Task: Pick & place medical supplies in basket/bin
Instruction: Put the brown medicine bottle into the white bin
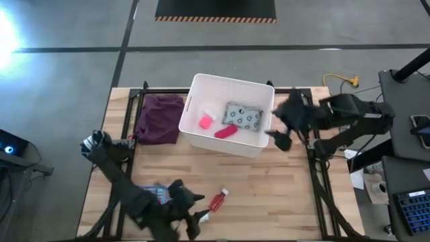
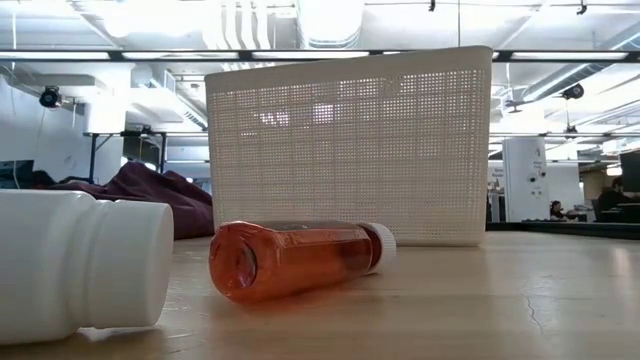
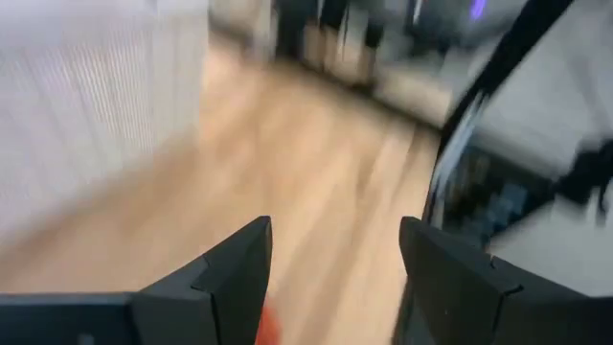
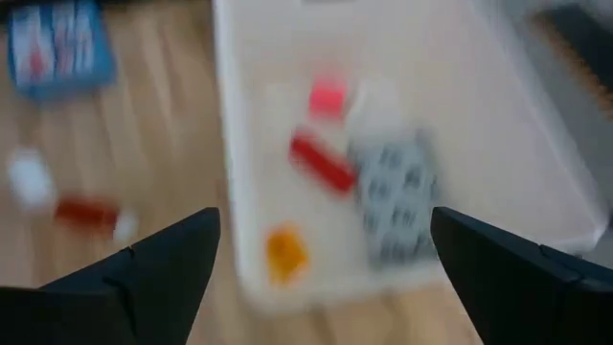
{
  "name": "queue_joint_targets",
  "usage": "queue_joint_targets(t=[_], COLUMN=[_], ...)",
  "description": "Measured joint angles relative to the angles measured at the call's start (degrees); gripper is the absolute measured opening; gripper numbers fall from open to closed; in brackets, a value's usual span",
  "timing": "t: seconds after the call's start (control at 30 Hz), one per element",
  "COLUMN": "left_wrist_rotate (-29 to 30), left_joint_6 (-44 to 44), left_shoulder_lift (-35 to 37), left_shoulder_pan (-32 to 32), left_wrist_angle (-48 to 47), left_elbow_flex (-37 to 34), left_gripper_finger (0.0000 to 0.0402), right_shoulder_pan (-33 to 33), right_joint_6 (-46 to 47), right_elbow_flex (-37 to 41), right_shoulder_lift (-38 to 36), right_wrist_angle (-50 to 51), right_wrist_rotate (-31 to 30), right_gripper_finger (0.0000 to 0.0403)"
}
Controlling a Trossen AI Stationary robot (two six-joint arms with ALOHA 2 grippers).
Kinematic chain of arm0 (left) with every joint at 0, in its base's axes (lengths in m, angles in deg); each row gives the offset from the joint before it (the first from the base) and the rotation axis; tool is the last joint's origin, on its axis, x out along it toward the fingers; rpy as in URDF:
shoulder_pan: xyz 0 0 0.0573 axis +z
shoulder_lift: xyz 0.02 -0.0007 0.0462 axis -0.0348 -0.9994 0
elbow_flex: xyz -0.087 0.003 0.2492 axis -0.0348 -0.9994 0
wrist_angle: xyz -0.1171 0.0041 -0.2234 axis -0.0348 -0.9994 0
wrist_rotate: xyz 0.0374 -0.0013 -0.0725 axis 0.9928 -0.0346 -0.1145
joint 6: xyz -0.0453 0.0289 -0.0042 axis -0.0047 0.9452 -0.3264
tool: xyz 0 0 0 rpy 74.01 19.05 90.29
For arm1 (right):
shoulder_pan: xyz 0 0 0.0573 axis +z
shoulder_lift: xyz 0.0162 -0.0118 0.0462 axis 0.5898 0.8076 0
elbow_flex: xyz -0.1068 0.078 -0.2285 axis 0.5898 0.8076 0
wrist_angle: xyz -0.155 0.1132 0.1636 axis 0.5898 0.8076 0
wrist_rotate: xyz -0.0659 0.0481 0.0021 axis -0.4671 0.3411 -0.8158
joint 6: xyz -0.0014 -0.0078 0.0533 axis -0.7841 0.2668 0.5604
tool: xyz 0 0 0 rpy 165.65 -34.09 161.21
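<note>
The white bin stands at the table's far middle. It holds a pink cube, a red tube, a grey-green packet and a white vial. The right wrist view also shows something orange in it. A red bottle lies on its side on the table near the near edge, as does a white vial. The blue-white first-aid box lies partly under my left arm. My left gripper is half open, well above the table. My right gripper is open above the bin's right rim.
A purple cloth lies left of the bin. Black frame rails run along the table's left and right sides. Bare wood lies between the bin and the near edge, right of the red bottle.
</note>
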Motion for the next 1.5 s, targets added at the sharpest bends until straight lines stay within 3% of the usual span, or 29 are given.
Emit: queue_joint_targets(t=[0.13,0.3,0.53,0.77,0.9,1.13,1.33,1.5], left_wrist_rotate=[-16.63,-25.52,-29.35,-35.48,-35.77,-35.08,-34.54,-36.19], left_joint_6=[-2.41,-5.51,-8.46,-11.72,-8.96,-6.33,-5.35,-5.29], left_shoulder_lift=[0.00,0.00,-0.09,-5.62,-10.72,-22.44,-31.21,-33.29], left_shoulder_pan=[5.03,9.85,12.03,13.05,13.46,14.22,15.04,16.93], left_wrist_angle=[0.23,5.59,10.41,14.06,12.97,-5.29,-13.73,-15.51], left_elbow_flex=[-5.60,-11.10,-16.00,-17.32,-12.43,3.16,15.93,17.74], left_gripper_finger=[0.0214,0.0214,0.0227,0.0274,0.0293,0.0295,0.0295,0.0289], right_shoulder_pan=[7.65,14.64,20.44,24.60,26.94,28.36,28.36,28.36], right_joint_6=[10.34,25.94,37.42,46.33,50.62,54.17,54.57,54.15], right_elbow_flex=[1.75,6.05,12.72,21.89,25.89,30.10,31.20,31.24], right_shoulder_lift=[-0.13,-0.80,-0.54,-0.52,-0.45,-0.48,-0.54,-0.54], right_wrist_angle=[11.81,15.04,15.04,13.85,11.34,6.59,4.52,3.66], right_wrist_rotate=[0.74,0.17,3.87,7.31,7.65,7.84,7.82,7.64], right_gripper_finger=[0.0369,0.0369,0.0370,0.0370,0.0370,0.0370,0.0370,0.0370])
